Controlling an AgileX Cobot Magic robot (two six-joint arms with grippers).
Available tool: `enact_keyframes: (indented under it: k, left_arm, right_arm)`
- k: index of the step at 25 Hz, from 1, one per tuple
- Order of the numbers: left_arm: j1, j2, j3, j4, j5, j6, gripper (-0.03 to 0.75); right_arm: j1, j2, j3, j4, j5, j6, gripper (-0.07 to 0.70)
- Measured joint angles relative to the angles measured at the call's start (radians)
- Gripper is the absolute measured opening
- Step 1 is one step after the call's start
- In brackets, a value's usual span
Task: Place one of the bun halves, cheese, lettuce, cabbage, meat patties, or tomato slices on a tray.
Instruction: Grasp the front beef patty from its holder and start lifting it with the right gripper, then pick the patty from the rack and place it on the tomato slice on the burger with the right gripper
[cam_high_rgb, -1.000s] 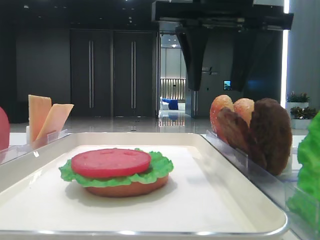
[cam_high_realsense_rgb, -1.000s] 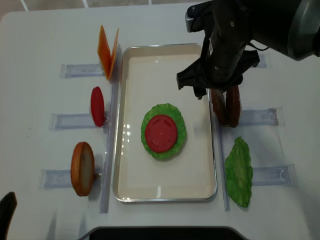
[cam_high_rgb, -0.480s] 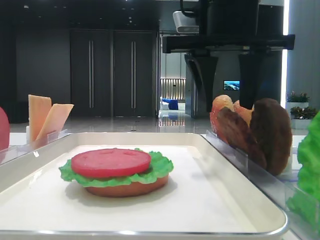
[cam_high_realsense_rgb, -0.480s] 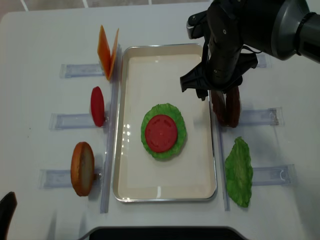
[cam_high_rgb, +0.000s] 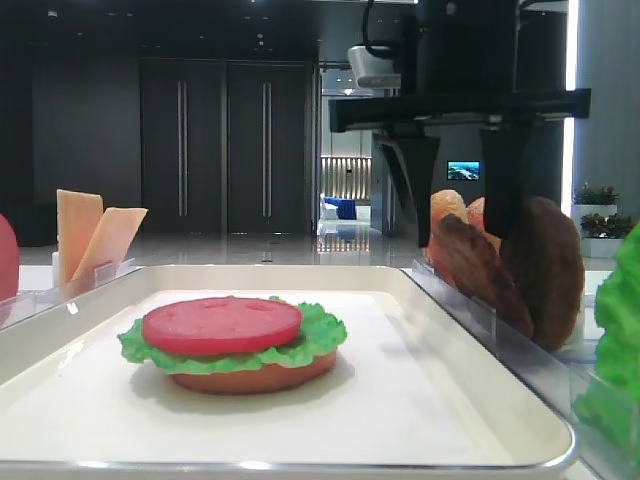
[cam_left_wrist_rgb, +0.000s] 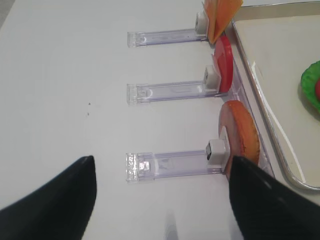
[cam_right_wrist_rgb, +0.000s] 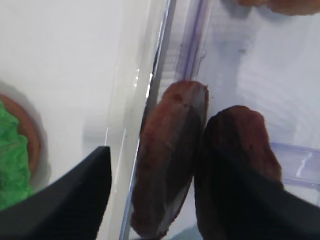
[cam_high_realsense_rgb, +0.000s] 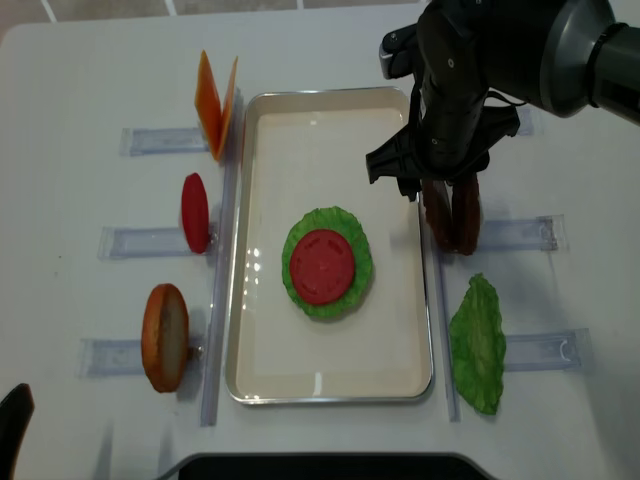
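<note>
The right gripper (cam_high_realsense_rgb: 440, 190) hung over the two meat patties (cam_high_realsense_rgb: 450, 215) standing on edge in their clear rack (cam_high_realsense_rgb: 520, 235), just right of the tray (cam_high_realsense_rgb: 330, 385). Its jaws stood apart, one finger (cam_right_wrist_rgb: 65, 192) on the tray side of the nearer patty (cam_right_wrist_rgb: 167, 160) and the other between the two patties; whether either finger touched a patty could not be told.

On the tray lay a bun half (cam_high_rgb: 255, 378) topped with lettuce (cam_high_realsense_rgb: 330, 262) and a tomato slice (cam_high_realsense_rgb: 322, 266). A second lettuce leaf (cam_high_realsense_rgb: 477, 345) stood right of the tray.

The left gripper (cam_left_wrist_rgb: 160, 200) was wide open and holding nothing, above the table (cam_left_wrist_rgb: 60, 75) left of the tray, near a bun half (cam_left_wrist_rgb: 240, 137), a tomato slice (cam_left_wrist_rgb: 224, 70) and the cheese (cam_high_realsense_rgb: 215, 105) in their racks.
</note>
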Motion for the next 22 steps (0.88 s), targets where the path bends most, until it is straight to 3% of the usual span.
enact_keyframes:
  k: [4,6,8,9,14,22]
  left_arm:
    - [0.000,0.000,0.000,0.000,0.000,0.000,0.633]
    - [0.000,0.000,0.000,0.000,0.000,0.000,0.633]
    - [0.000,0.000,0.000,0.000,0.000,0.000,0.633]
    - [0.000,0.000,0.000,0.000,0.000,0.000,0.633]
    - [0.000,0.000,0.000,0.000,0.000,0.000,0.633]
    - [0.000,0.000,0.000,0.000,0.000,0.000,0.633]
  right_arm:
    - [0.000,0.033,0.000,0.001,0.002,-0.006,0.387]
    - [0.001,0.036,0.000,-0.008,0.012,-0.008,0.298]
    - [0.001,0.036,0.000,-0.022,0.027,-0.009,0.136]
    - [0.001,0.036,0.000,-0.036,0.038,-0.010,0.111]
    - [0.004,0.021,-0.001,-0.029,0.053,-0.017,0.112]
    - [0.050,-0.037,-0.097,0.004,0.143,-0.036,0.109]
